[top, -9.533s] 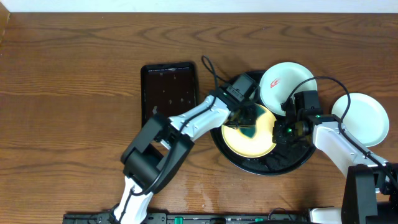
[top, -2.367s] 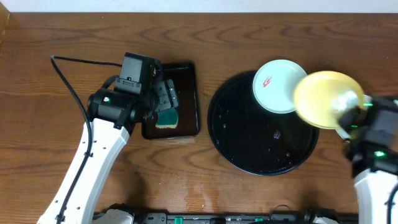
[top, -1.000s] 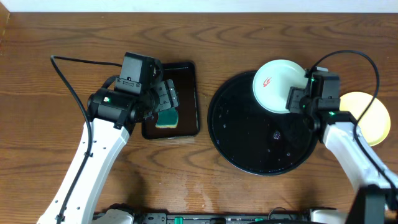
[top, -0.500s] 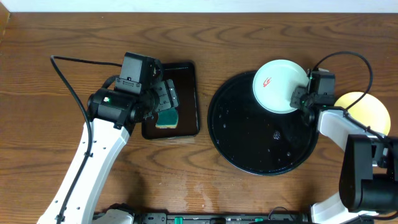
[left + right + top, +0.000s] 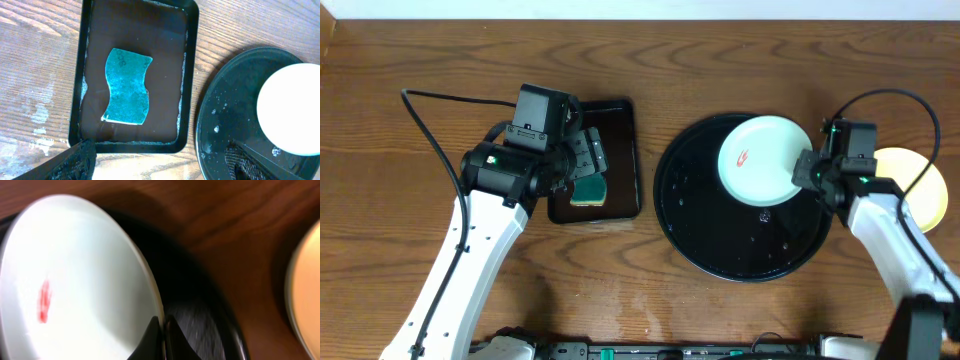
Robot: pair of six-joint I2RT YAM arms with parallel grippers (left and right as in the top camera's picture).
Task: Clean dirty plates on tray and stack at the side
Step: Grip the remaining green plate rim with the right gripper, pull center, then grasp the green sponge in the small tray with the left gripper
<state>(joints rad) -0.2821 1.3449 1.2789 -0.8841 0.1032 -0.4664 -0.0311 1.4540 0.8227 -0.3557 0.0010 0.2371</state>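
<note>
Right fingers [image 5: 161, 332]: clenched on the right-hand rim of the mint-white plate [image 5: 760, 160], the two dark tips pressed together over its edge.
Left fingers [image 5: 586, 155]: released and spread, with nothing between them. In the left wrist view their dark, textured tips show in the two lower corners, above the rectangular tray [image 5: 187, 75].
Plate, direction: round, so it has no long axis; hollow side up. I cannot tell whether it lies flat or is tipped.
Plate, place: over the far right part of the round tray [image 5: 720, 250], its edge close to the tray's far rim.
Plate, look: pale, smooth and glossy, shallow, with a thin rim. One small red-orange streak [image 5: 44, 300] sits left of its centre.
Round tray: glossy black with a raised rim, speckled with pale droplets. It stands in the right half of the worktop [image 5: 420, 60].
Yellow plate [image 5: 920, 190]: on the worktop by the right edge, just outside the round tray and apart from the mint-white plate. The right arm partly hides it.
Rectangular tray: black with rounded corners, its long axis running from the far edge to the near edge. It is left of the round tray, near it but not touching, with pale residue along its inner walls.
Sponge [image 5: 127, 86]: teal, flat and rough-faced with wavy sides. It lies in the near half of the rectangular tray, lengthwise along it.
Worktop: brown wood with a strong grain.
</note>
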